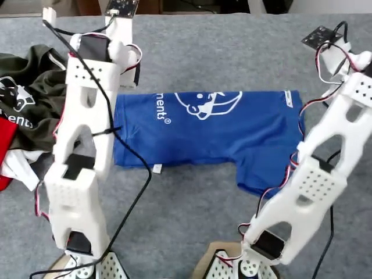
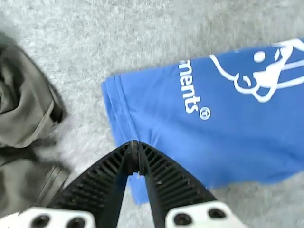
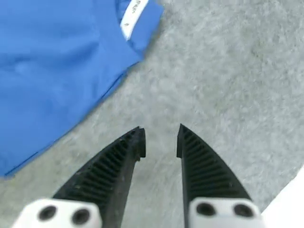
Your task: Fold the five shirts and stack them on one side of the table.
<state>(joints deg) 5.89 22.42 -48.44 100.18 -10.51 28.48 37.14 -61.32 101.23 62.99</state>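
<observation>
From above, a grey felt-like tabletop [image 1: 232, 46] carries a blue shirt of soft cloth with white print [image 1: 232, 133], lying flat in the middle between the white left arm [image 1: 81, 116] and the white right arm [image 1: 325, 157]. A crumpled heap of olive, red and white shirts [image 1: 29, 99] sits at the left arm's outer side.

At the left wrist, the left gripper [image 2: 135, 154] has its black ribbed tips pressed together over the blue shirt's edge.

At the right wrist, the right gripper [image 3: 160, 137] stands spread over bare grey surface beside the shirt's white neck label [image 3: 131, 14].

Blue shirt [image 1: 232, 136] folded in half; shirt pile [image 1: 32, 93] crumpled beside.
</observation>
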